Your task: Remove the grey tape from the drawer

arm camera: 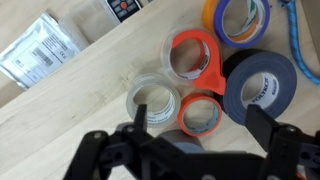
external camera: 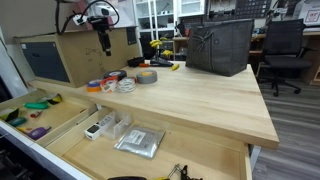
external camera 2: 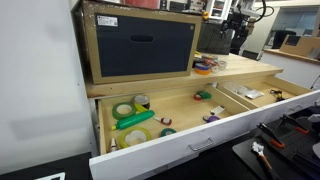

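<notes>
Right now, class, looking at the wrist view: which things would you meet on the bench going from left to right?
Clear tape roll → upper orange tape roll → dark grey tape roll. The lower orange roll and the rolls at the top edge overlap these, so I leave them out.

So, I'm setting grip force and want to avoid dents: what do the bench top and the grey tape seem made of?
The bench top: pale wood, probably, with a matte finish; faint grain streaks show in the wrist view. The grey tape: a dull dark-grey wound film, likely plastic or cloth-backed duct tape, around a core with a printed label, possibly cardboard.
</notes>
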{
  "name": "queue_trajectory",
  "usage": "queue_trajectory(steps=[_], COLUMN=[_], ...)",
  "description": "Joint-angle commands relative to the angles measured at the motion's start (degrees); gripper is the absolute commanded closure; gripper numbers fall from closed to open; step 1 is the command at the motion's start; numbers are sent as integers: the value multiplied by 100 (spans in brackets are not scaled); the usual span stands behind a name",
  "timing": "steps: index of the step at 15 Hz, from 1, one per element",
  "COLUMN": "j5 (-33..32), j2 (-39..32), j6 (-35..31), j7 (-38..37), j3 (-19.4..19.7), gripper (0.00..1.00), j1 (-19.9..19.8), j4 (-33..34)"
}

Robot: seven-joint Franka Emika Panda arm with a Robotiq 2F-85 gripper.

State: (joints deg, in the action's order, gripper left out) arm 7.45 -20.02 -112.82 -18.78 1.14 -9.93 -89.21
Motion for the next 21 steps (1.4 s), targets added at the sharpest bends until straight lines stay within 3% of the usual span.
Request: queue_trajectory(steps=[1, 7, 12, 16, 21], j5=[46, 515, 243, -487, -1152], j2=[753, 1539, 2490, 3081, 3425], j6=[-758, -2181, -2753, -2748, -1922], j7=[854, 1730, 1290, 588, 55], j3=[89, -28, -63, -196, -477], gripper=[0, 0, 0, 0, 0], j1=[204, 387, 717, 846, 858], j4=[-1407, -3292, -4941, -5664, -5602])
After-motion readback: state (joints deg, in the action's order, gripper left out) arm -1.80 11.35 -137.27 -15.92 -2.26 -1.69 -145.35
